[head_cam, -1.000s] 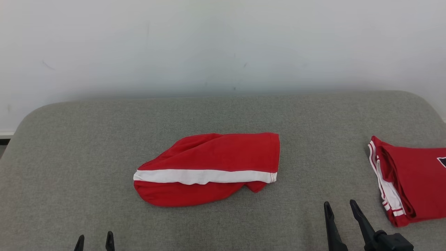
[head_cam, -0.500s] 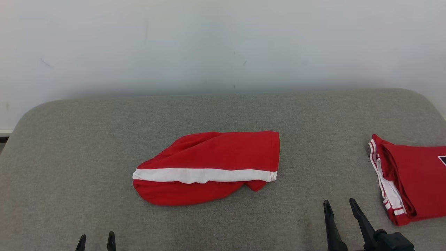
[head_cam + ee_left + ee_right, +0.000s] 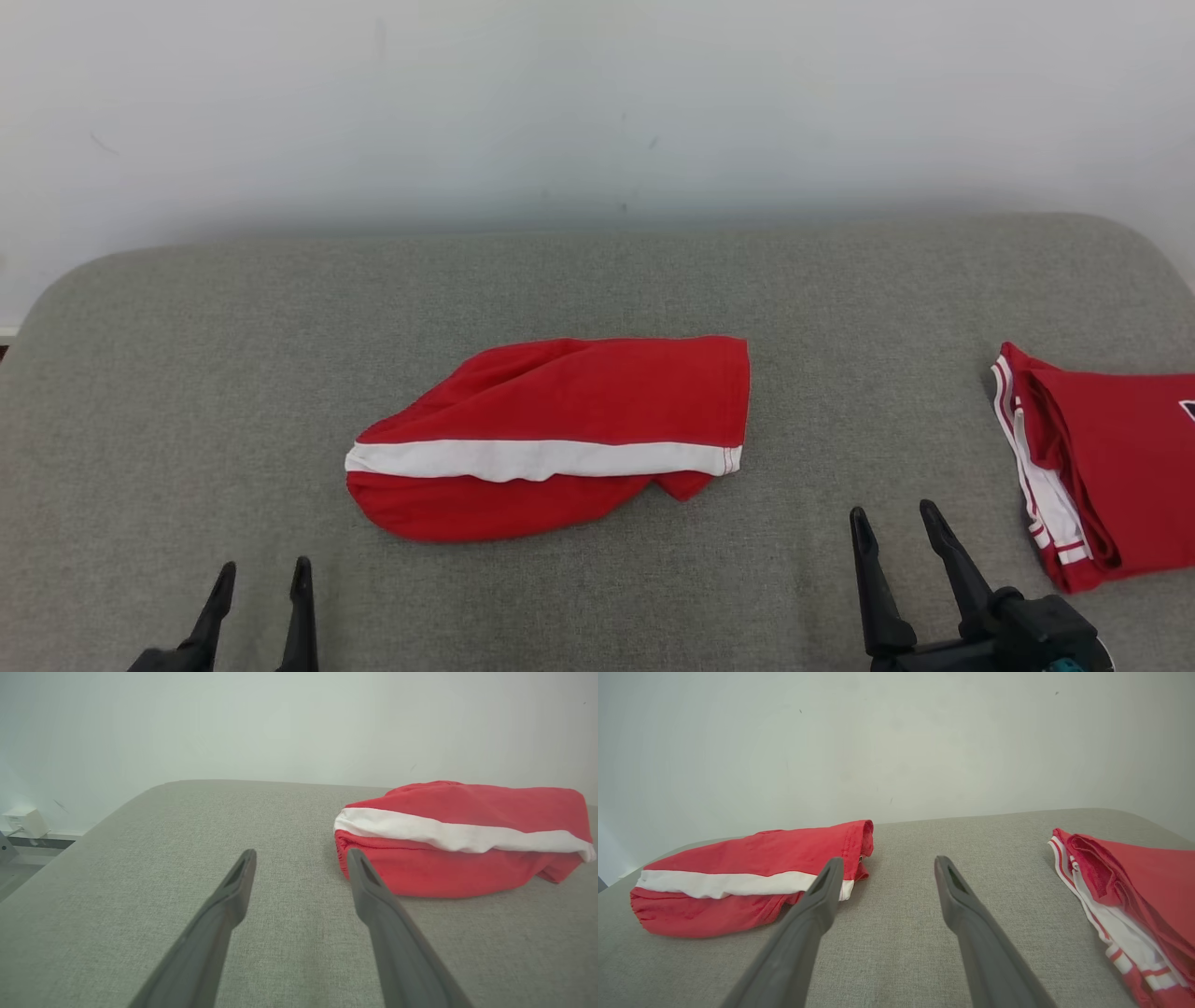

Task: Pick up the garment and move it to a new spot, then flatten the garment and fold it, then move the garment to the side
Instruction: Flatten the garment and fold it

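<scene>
The head camera has dipped over the last second: the grey padded table [image 3: 187, 373] and everything on it has slid up the picture together, so that is the view moving, not the cloth. The red garment with the white band [image 3: 560, 411] lies where it lay, in the middle of the table, apart from both arms.

What has really changed is the arms. The left gripper [image 3: 264, 565] now shows much more of its fingers at the lower left, more than the camera shift accounts for, so it looks to be reaching forward. The right gripper [image 3: 892, 509] has crept up a little too. Both stand released, jaws wide, nothing between them. In the left wrist view the garment's rounded end sits just beyond the inner finger, near but not touching.

Off at the right edge lies a second folded red garment with white trim [image 3: 1111, 467], well apart from the central one.

So this reads as the approach. The central garment is bunched at its left end and curls under at the near edge, so it wants lifting and flattening before any fold, and the left arm seems best placed to take that rounded end first
</scene>
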Motion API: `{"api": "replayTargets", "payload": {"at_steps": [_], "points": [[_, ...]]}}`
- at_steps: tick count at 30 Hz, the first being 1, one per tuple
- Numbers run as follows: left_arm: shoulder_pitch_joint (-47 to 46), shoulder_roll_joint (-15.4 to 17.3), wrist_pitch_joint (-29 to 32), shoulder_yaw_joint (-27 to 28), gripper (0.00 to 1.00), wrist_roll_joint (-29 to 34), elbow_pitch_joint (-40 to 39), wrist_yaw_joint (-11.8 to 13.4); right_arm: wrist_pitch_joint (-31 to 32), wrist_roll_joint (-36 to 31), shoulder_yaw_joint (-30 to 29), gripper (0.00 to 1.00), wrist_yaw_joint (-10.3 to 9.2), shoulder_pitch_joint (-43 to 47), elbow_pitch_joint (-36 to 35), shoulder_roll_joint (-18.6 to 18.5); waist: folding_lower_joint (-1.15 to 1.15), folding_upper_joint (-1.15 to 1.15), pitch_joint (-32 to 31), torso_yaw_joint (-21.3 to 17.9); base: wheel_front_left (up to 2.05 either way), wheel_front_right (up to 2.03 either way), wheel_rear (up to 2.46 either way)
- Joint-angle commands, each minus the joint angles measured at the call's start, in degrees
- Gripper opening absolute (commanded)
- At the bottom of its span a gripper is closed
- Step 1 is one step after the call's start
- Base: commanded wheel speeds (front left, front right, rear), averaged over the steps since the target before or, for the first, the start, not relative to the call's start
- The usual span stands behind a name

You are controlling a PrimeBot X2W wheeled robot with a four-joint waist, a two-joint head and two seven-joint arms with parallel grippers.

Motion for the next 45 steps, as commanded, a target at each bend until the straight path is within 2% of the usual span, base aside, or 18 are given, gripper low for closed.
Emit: {"api": "replayTargets", "payload": {"at_steps": [1,7,11,15,21,30,38,45], "points": [[-1.5,0.3,-0.2,-0.6,1.0,-0.3,0.6,0.1,0.0,-0.1,0.2,1.0,-0.15,-0.7,-0.2,0.0,0.0,0.0,0.8,-0.4,0.0,0.0,0.0],[-10.5,3.6,0.1,-5.7,1.0,-4.0,7.8,0.1,0.0,0.0,2.0,1.0,-0.15,-4.2,1.1,0.0,0.0,0.0,4.7,-2.5,0.0,0.0,0.0],[-16.7,5.8,1.6,-8.1,1.0,-5.7,12.9,0.1,1.6,0.7,4.3,1.0,-0.15,-9.1,6.2,0.0,0.0,0.0,7.8,-3.8,0.0,0.0,0.0],[-21.2,6.3,2.5,-9.3,1.0,-7.1,16.9,0.1,2.1,0.8,6.7,1.0,-0.15,-14.2,10.2,0.0,0.0,0.0,9.9,-4.1,0.0,0.0,0.0],[-24.2,7.3,2.7,-11.3,1.0,-8.8,21.1,0.1,1.2,1.6,9.2,1.0,-0.15,-18.9,14.4,0.0,0.0,0.0,10.8,-4.1,0.0,0.0,0.0],[-25.6,8.5,2.5,-14.7,1.0,-12.9,22.7,0.1,0.3,2.2,10.1,1.0,-0.15,-20.0,16.9,0.0,0.0,0.0,10.1,-3.7,0.0,0.0,0.0],[-29.0,11.4,10.1,-19.6,1.0,-18.1,23.2,0.1,0.0,2.7,11.2,1.0,-0.15,-20.1,17.3,0.0,0.0,0.0,10.3,-4.1,0.0,0.0,0.0],[-30.7,13.5,23.8,-19.6,1.0,-26.1,22.7,0.1,-0.1,3.3,11.8,1.0,-0.15,-20.0,17.6,0.0,0.0,0.0,10.0,-4.7,0.0,0.0,0.0]]}}
